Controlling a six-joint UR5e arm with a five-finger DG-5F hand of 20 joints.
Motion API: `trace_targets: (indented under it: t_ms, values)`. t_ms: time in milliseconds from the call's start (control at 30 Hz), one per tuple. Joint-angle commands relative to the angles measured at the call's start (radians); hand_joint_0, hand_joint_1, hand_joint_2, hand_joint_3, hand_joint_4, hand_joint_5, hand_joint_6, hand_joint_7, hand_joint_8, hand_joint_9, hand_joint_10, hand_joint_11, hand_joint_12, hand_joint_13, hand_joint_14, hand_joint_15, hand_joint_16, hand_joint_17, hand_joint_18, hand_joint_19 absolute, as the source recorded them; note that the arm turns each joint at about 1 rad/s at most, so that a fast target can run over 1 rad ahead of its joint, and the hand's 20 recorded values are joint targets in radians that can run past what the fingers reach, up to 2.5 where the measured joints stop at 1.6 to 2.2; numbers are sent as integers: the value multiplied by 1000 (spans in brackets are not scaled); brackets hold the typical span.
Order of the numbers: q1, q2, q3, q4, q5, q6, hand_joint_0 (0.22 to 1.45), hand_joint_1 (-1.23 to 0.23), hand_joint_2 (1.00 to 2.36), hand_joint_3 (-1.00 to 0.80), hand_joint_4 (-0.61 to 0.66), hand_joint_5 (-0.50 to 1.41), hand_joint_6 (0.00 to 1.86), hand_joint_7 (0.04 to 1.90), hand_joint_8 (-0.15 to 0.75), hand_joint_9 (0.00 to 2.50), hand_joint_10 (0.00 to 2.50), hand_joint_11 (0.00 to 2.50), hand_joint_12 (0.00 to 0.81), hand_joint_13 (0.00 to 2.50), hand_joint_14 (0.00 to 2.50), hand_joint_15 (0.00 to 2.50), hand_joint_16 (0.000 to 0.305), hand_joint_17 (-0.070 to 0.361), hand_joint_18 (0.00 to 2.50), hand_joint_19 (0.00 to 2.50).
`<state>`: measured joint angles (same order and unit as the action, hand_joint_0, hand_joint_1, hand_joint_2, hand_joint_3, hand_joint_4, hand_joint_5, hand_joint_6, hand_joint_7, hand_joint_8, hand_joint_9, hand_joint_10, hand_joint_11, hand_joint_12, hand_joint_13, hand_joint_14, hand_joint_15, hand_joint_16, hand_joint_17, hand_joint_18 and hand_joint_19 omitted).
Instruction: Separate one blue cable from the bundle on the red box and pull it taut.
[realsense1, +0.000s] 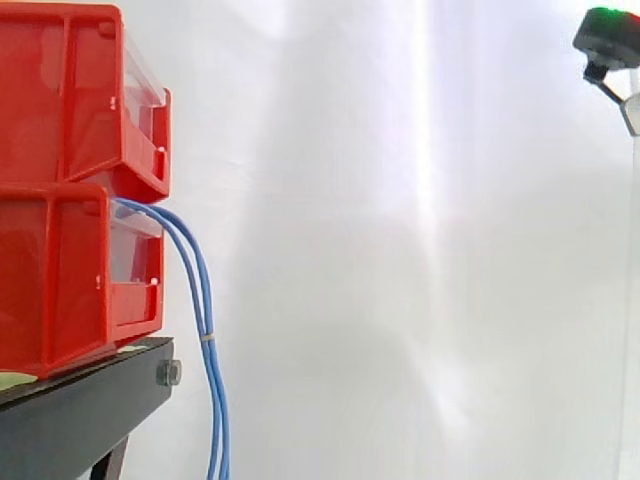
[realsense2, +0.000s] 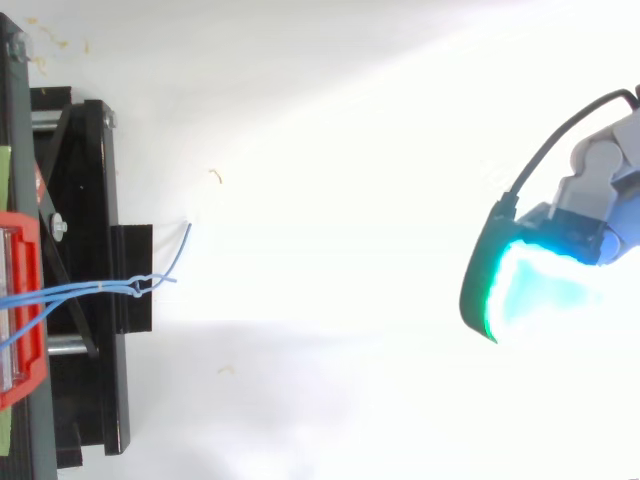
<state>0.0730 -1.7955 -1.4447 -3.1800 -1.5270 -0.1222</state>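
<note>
Blue cables (realsense1: 206, 335) hung bunched together from the red box (realsense1: 60, 270), with not 1 pulled out yet, and the hand (realsense2: 535, 290) was well apart from them, spread or closed I could not tell.

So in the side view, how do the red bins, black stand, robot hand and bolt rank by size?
1. upper red bin and lower red bin, alike
2. black stand
3. hand, partly cut off
4. bolt

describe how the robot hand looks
From above, the robot hand shows a black pad glowing cyan with a green edge, and grey metal links behind it. From the side, the robot hand is a dark pad with a green glow on top.
</note>
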Motion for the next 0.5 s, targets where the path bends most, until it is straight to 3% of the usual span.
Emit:
trace_targets:
  t_ms: [0,100,267,467]
  values:
    - [1,-1,0,-12,5,-59,551,-569,1000,-490,222,-183,502,761,296,718,6,321,315,541,5,199,45,102,571,343]
    - [4,-7,0,-11,7,-108,551,-571,1001,-486,223,-183,502,763,296,720,6,310,316,540,5,195,45,102,573,351]
    - [5,-13,0,-6,7,-108,553,-573,1002,-484,223,-183,502,759,298,722,6,326,316,543,5,199,45,102,573,351]
    - [8,-62,0,20,50,-113,555,-575,1001,-483,228,-181,502,760,299,731,6,321,316,544,5,196,45,102,582,353]
